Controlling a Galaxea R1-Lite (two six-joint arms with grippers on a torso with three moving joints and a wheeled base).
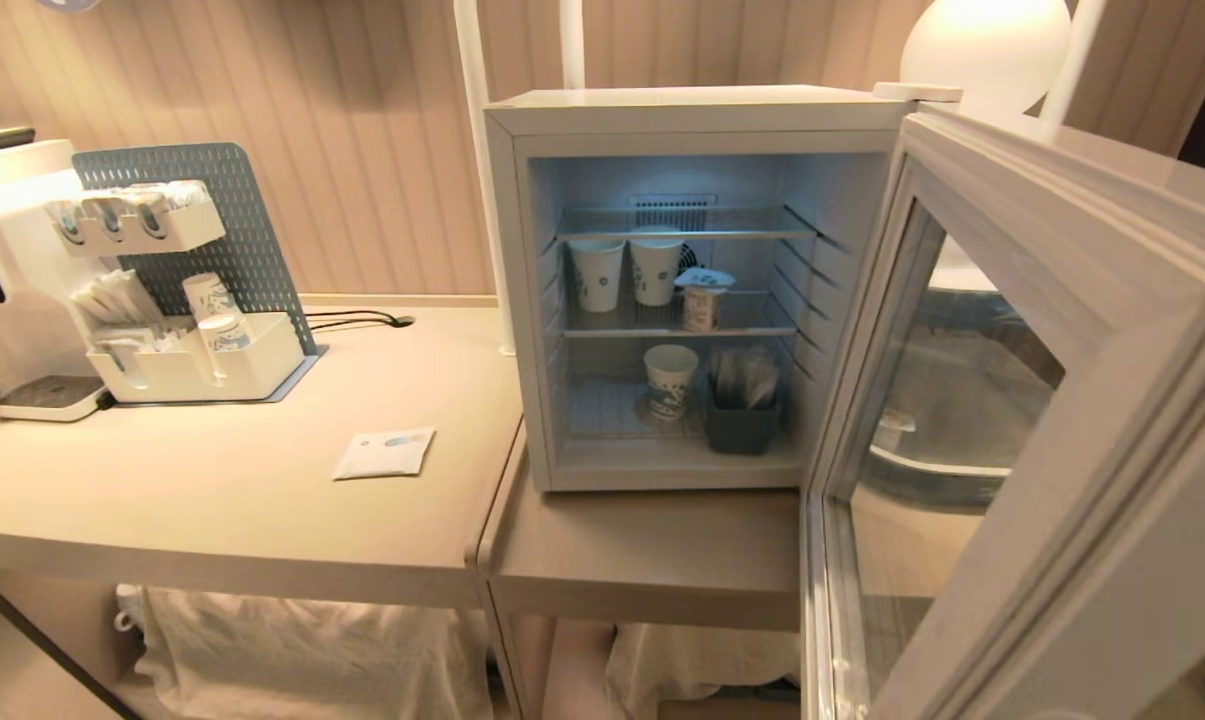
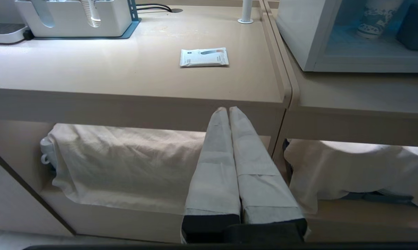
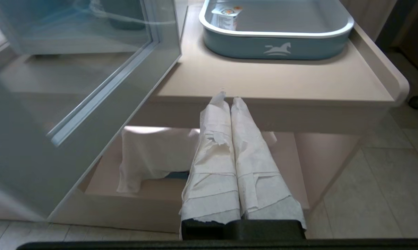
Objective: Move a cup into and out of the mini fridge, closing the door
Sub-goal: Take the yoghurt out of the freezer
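While door [image 1: 1062,430] ajar: boxy fridge [image 1: 692,110], tapered cup [image 1: 702,300] on wire shelf, both hands clenched.

cup [image 1: 702,300] on middle shelf in mini fridge [image 1: 662,110], door [image 1: 1042,420] right

Mini fridge [image 1: 697,110]: boxy white unit, upright on the lower worktop section, interior lit bluish, wire shelves visible. Door [image 1: 1062,400] swung wide open to the robot's right, pale grey frame around a large glass window, hinged on the fridge's right edge. Cup [image 1: 702,300]: small white tapered tub with a wide flat lid, faint print on its side, upright on the middle wire shelf toward the right, just beside the two patterned paper cups and right at the shelf's front edge.
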